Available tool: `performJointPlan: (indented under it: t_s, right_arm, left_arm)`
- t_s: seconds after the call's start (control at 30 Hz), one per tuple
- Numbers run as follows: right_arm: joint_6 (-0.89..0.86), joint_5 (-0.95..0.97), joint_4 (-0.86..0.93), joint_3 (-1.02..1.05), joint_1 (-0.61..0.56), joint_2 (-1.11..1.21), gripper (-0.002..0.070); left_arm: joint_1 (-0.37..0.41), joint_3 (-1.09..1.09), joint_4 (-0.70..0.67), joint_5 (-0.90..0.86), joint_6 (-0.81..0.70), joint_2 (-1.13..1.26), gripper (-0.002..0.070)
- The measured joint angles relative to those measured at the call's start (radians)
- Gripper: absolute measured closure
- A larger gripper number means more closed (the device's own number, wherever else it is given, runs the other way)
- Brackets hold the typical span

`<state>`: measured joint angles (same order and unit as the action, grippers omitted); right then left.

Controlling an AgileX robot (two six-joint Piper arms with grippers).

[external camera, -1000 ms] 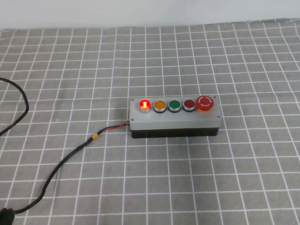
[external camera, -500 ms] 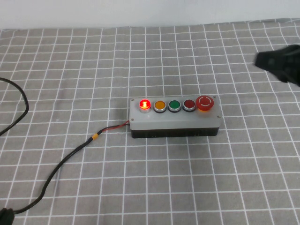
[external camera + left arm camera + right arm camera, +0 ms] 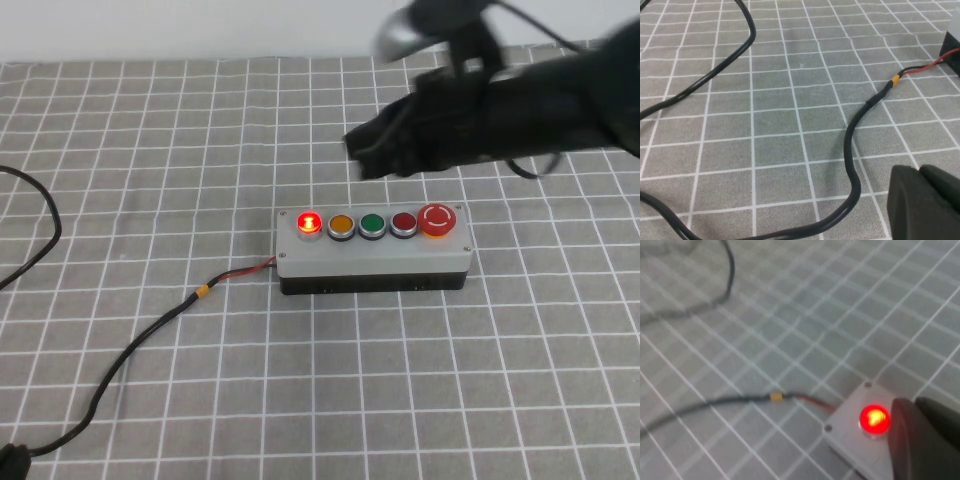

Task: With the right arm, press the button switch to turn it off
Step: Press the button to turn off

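Button switch (image 3: 310, 223): lit red, at the left end of the grey box (image 3: 372, 262), middle of the frame. The box's long axis ran left to right, five buttons in a row.

Right gripper (image 3: 368, 150): upper centre-right, hovering above and behind the box; the switch lay down and to the left of its tip. In its wrist view the glowing switch sat just beside the dark fingertip. Released or clenched: clenched.

Left gripper (image 3: 927, 202): seen in its own wrist view and, just the fingertips, at the bottom left corner of the high view, low over the cloth near the black cable (image 3: 852, 150), well apart from the box. Grip state: closed.

Containers: none seen.
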<state>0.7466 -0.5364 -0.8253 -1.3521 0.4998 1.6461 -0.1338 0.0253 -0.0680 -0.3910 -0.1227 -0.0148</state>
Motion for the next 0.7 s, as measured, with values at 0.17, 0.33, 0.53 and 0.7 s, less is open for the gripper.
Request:
performJointPlan:
  t_s: [0.17, 0.33, 0.53, 0.7]
  right_arm:
    - [-0.339, -0.108, 0.407, -0.18, 0.074, 0.107, 0.0692]
    - [-0.501, -0.306, 0.65, -0.346, 0.108, 0.208, 0.0692]
    - [-0.525, -0.391, 0.715, -0.478, 0.156, 0.302, 0.0692]
    - [-0.535, -0.411, 0.758, -0.561, 0.197, 0.394, 0.0692]
  left_arm:
    - [0.0, 0.0, 0.0, 0.0, 0.0, 0.0, 0.0678]
    - [0.0, 0.0, 0.0, 0.0, 0.0, 0.0, 0.0678]
    - [0.0, 0.0, 0.0, 0.0, 0.0, 0.0, 0.0678]
    - [0.0, 0.0, 0.0, 0.0, 0.0, 0.0, 0.0678]
